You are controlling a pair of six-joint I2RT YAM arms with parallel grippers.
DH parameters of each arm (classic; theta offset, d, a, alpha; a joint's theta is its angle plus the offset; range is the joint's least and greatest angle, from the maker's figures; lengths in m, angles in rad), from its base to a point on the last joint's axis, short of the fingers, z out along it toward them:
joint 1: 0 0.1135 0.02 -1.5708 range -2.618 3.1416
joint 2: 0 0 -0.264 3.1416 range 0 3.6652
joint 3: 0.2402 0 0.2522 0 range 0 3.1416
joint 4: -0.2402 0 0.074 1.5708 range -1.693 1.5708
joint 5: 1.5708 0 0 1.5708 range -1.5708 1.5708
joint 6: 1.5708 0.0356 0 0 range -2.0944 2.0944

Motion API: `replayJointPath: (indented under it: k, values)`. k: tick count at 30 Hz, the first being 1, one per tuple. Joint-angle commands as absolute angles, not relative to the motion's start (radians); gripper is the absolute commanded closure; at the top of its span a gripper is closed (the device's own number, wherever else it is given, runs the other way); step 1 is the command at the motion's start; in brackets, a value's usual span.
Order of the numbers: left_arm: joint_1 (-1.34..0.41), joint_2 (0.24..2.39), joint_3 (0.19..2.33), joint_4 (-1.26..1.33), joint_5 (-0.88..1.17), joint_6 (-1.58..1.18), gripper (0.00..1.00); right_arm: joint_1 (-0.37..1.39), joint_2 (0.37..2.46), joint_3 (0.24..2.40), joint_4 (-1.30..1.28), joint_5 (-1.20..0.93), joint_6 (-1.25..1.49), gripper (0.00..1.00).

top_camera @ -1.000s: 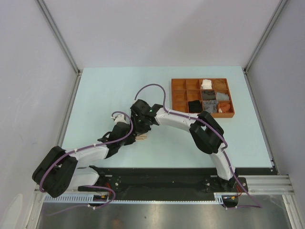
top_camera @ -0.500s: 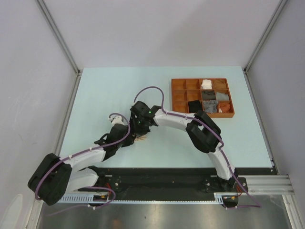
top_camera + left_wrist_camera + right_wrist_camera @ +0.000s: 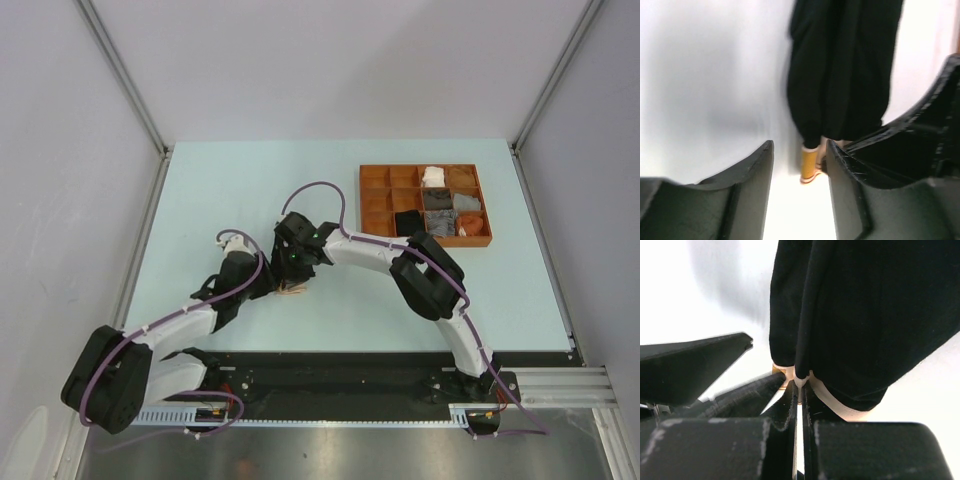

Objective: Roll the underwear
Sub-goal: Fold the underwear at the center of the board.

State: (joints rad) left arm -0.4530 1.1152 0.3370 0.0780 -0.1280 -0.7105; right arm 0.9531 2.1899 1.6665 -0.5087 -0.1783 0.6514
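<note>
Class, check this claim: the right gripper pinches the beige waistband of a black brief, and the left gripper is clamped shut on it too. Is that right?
Not quite. The right gripper does pinch the waistband of the black brief, but the left gripper is open, fingers apart, as the left wrist view shows.

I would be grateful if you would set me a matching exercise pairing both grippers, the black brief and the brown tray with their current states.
Things:
1. left gripper
2. right gripper
3. black brief
4. brown tray

States:
A. compartmented, at the far right in the top view
B. open
C. shut
D. pinched at its beige edge

Pairs: 1-B; 2-C; 3-D; 4-A
</note>
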Motion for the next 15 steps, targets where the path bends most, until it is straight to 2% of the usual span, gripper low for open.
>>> replayJointPath:
  k: [1,3,15]
  values:
    - [-0.445,1.120,0.356,0.202,-0.100,-0.742,0.40,0.950,2.169,1.651,-0.509,-0.167,0.641,1.00]
    - [-0.437,1.132,0.362,0.209,-0.106,-0.739,0.37,0.951,2.166,1.651,-0.508,-0.167,0.643,1.00]
    - [-0.397,1.269,0.347,0.376,-0.015,-0.747,0.36,0.953,2.148,1.646,-0.505,-0.170,0.643,1.00]
